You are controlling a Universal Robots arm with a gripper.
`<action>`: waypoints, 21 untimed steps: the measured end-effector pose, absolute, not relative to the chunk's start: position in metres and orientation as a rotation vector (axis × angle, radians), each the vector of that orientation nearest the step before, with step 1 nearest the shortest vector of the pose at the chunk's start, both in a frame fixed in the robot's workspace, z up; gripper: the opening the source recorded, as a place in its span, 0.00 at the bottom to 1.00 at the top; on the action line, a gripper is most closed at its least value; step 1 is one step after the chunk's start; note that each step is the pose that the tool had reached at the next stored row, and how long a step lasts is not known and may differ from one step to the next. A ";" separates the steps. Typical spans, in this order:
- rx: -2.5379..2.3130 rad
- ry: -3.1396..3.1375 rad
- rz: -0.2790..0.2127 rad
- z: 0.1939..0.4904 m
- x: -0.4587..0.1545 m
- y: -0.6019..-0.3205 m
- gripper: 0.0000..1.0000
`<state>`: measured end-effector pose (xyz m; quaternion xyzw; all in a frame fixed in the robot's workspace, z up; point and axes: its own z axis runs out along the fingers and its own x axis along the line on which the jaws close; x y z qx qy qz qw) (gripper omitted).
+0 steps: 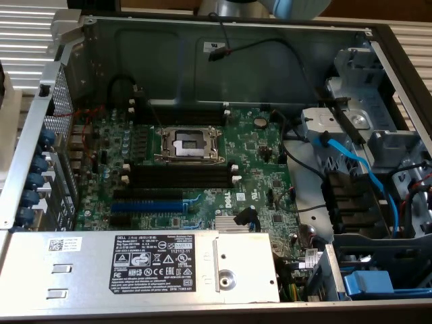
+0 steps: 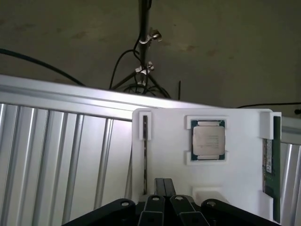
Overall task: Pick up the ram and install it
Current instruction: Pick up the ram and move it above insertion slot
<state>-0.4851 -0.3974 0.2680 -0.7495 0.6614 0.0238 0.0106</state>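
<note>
Ram (image 2: pixel 268 160) rests slotted in white tray (image 2: pixel 244 162), long axis along tray's edge.

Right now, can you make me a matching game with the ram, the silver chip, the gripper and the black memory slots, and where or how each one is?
Things:
1 ram
2 silver chip
3 gripper
4 black memory slots

Matches:
A empty, on the motherboard
B shut, holding nothing
C in a narrow slot at the edge of the white holder
D in the square pocket in the holder's middle

Pairs: 1-C, 2-D, 3-B, 4-A
</note>
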 end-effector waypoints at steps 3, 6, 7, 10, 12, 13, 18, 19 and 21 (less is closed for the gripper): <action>-2.339 2.064 0.074 0.262 -0.484 -0.399 0.10; -2.339 2.064 0.074 0.253 -0.484 -0.401 0.10; -2.339 2.064 0.074 0.251 -0.483 -0.401 0.10; -2.339 2.064 0.074 0.246 -0.483 -0.402 0.10; -2.339 2.064 0.074 0.242 -0.483 -0.402 0.10; -2.339 2.064 0.075 0.241 -0.483 -0.402 0.10; -2.346 2.071 0.092 0.232 -0.484 -0.407 0.10; -2.346 2.071 0.094 0.232 -0.484 -0.410 0.10; -2.346 2.071 0.094 0.232 -0.484 -0.410 0.10</action>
